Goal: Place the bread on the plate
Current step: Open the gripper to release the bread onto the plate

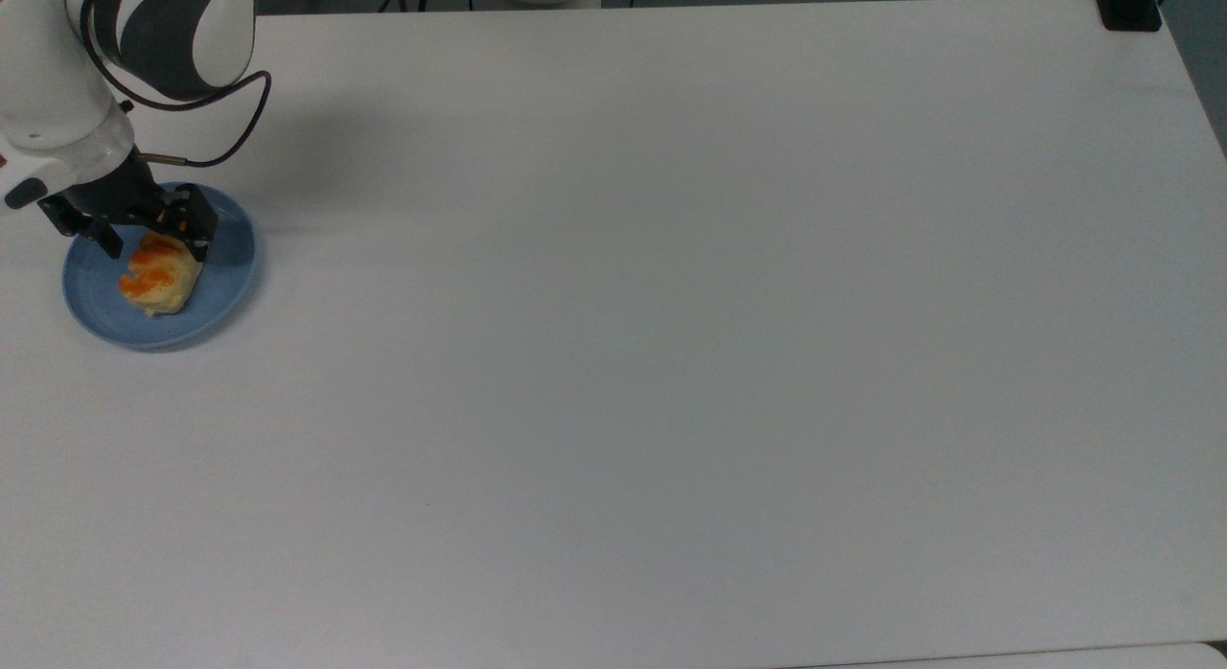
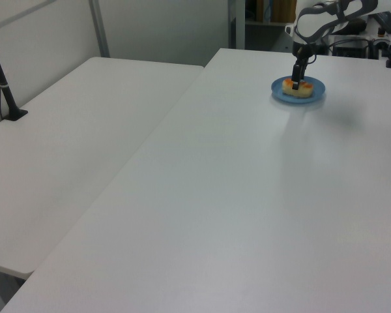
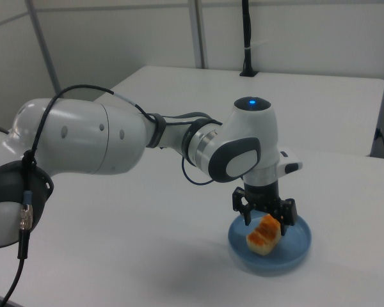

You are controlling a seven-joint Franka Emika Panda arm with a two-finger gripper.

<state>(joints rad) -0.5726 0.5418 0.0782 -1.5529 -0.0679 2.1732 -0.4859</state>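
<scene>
The bread [image 1: 156, 274], pale yellow with orange glazed patches, lies on the light-blue plate [image 1: 228, 266] near the top view's left edge. My gripper [image 1: 151, 236] hangs low over the bread's far end, open, with one finger on each side of it. In the right view the bread [image 3: 264, 233] rests inside the plate [image 3: 296, 251], and the gripper [image 3: 267, 217] stands just above it with its fingers spread. In the left view the bread [image 2: 296, 87], the plate [image 2: 314, 95] and the gripper [image 2: 296, 79] sit at the table's far end.
The white table [image 1: 671, 343] stretches wide to the top view's right of the plate. A black post base [image 1: 1129, 12] stands at its far right corner. A second white table [image 2: 65, 143] adjoins on the left view's left.
</scene>
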